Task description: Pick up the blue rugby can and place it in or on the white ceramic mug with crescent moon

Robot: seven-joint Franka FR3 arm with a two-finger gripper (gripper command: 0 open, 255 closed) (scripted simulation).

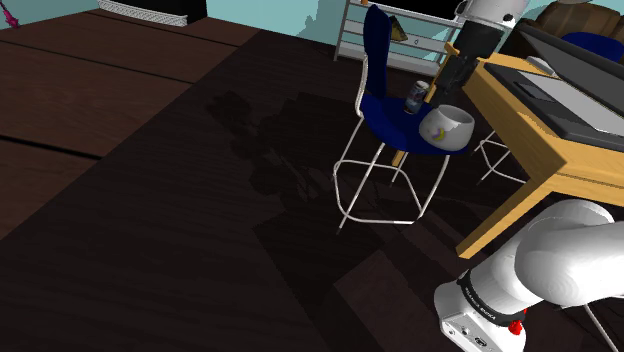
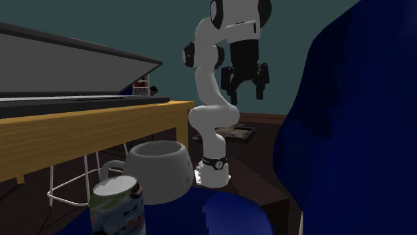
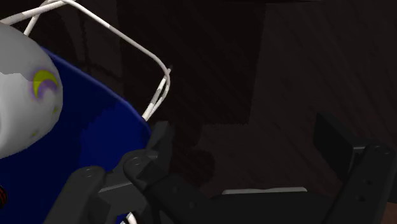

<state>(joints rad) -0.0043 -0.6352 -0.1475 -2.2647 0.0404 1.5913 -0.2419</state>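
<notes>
A small can (image 1: 417, 96) with a silver top stands upright on the blue chair seat (image 1: 385, 108); it shows close up as can (image 2: 119, 207) with a pale green and white label. Beside it on the seat sits the white mug (image 1: 447, 127) with a yellow crescent, seen too as mug (image 2: 157, 170) and mug (image 3: 25, 95). My gripper (image 1: 452, 85) hangs open above the seat's edge, past the mug, on the side away from the wooden table. The gripper (image 2: 246, 90) holds nothing. In the wrist view, gripper (image 3: 245, 146) looks down on dark floor, the mug off beside one finger.
A wooden table (image 1: 540, 140) carrying a dark flat device stands close beside the chair. The chair's tall blue back (image 1: 375, 40) rises behind the can, on thin white legs (image 1: 350, 180). A white stool (image 2: 67, 183) sits under the table. Dark wood floor spreads across the shoulder view's left.
</notes>
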